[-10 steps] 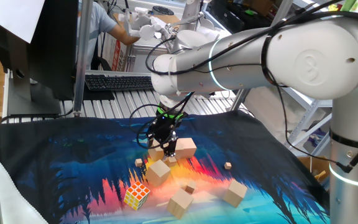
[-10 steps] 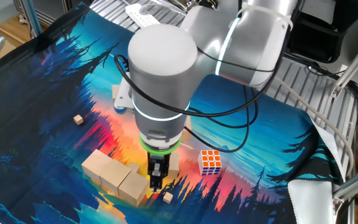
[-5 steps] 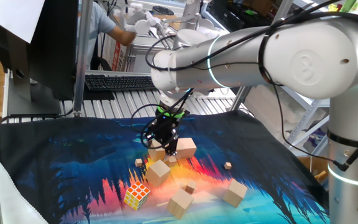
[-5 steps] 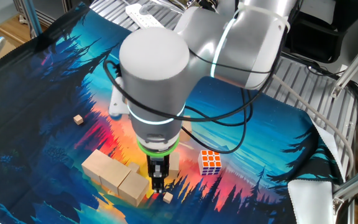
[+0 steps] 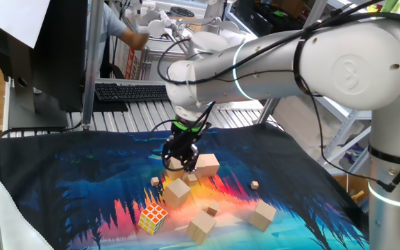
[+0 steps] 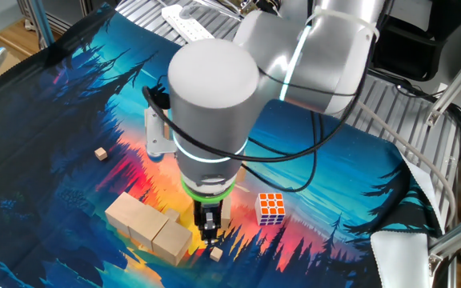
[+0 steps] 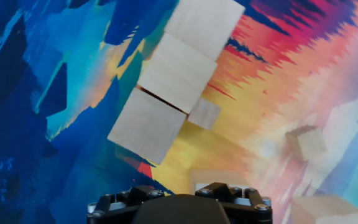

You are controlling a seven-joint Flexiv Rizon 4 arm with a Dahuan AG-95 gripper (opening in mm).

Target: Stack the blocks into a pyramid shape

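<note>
Three pale wooden blocks lie side by side in a row in the hand view: (image 7: 204, 18), (image 7: 176, 65), (image 7: 146, 124). The row also shows in the other fixed view (image 6: 149, 228). In one fixed view my gripper (image 5: 181, 162) hangs just above the cloth, in front of this row, whose end block (image 5: 207, 165) shows beside it. Three loose blocks lie nearer: (image 5: 178, 191), (image 5: 201, 226), (image 5: 262, 214). In the other fixed view the gripper (image 6: 209, 229) sits right of the row, its fingers close together and holding nothing. The hand view shows only the gripper's base.
A multicoloured puzzle cube (image 5: 152, 217) lies at the front left, also seen in the other fixed view (image 6: 271, 208). Tiny wooden cubes are scattered about (image 5: 255, 185), (image 5: 156, 182), (image 6: 100, 154), (image 7: 204, 114). A printed cloth (image 5: 68, 187) covers the table. A keyboard (image 5: 127, 92) lies behind.
The arm has shifted a little and the wrist has turned slightly. The gripper stays beside the row. No block has moved.
</note>
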